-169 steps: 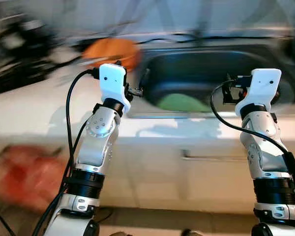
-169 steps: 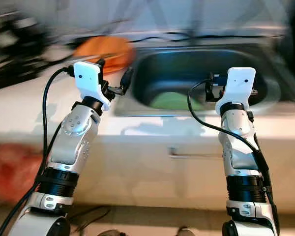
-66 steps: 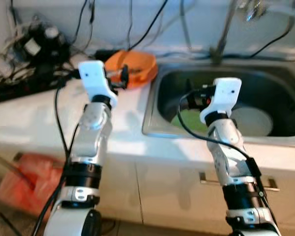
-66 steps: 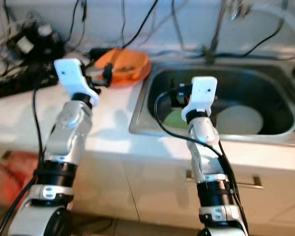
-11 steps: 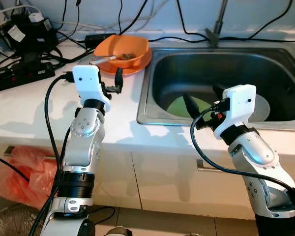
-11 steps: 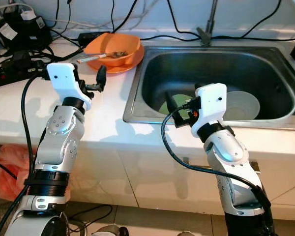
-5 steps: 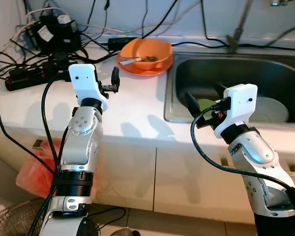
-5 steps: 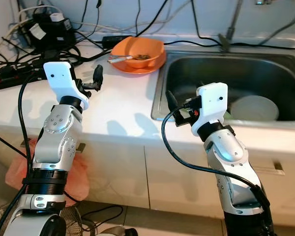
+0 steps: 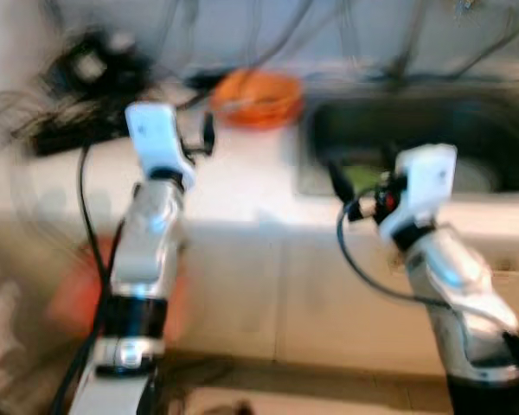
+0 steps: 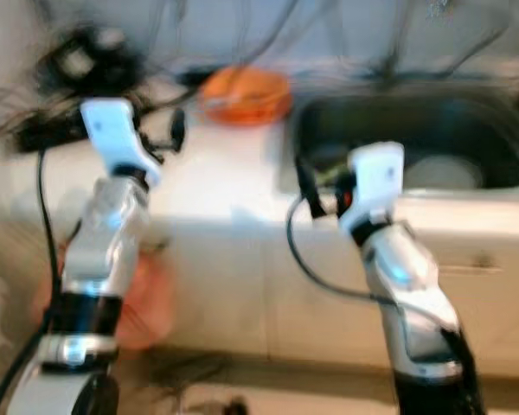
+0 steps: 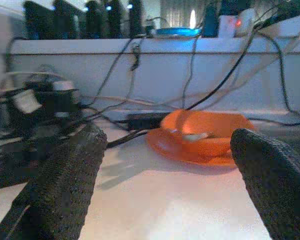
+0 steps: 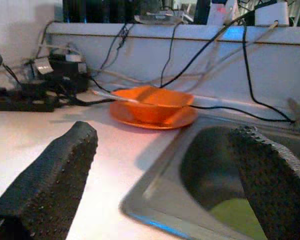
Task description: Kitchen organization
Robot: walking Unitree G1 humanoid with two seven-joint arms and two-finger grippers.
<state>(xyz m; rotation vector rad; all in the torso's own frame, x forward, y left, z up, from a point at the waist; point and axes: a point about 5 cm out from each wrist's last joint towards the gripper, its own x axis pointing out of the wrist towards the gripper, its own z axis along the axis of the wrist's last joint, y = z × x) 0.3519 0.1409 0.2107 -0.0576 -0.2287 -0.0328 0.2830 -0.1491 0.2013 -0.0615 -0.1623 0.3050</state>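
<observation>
Head views are blurred. Both arms are raised in front of the white counter [image 9: 242, 186]. The left gripper [image 11: 165, 195] is spread wide and empty, held above the counter and aimed at the orange dishes. The right gripper [image 12: 165, 185] is also spread wide and empty, held near the front left corner of the sink [image 12: 155, 192].

Further back, at the rear of the counter just beside the sink, one orange bowl [image 11: 205, 132] is seen sitting on one orange plate [image 11: 165, 145], touching; one utensil [image 12: 112, 96] is laid across the bowl rim, handle sticking out. Bowl contents cannot be made out.

In the sink, one green item [image 12: 240, 217] and one pale round dish [image 10: 441, 173] are seen.

Handling, judged: the bowl is probably rigid, light, smooth plastic or melamine, a bit slippery; a pinch on the rim wall is likely best, away from the utensil. The loose utensil could slide off if tilted. The plate is flat and hard to pinch; its raised edge would be taken.

Beyond, a tangle of black cables [image 11: 45, 110] and power blocks is seen along the wall.
</observation>
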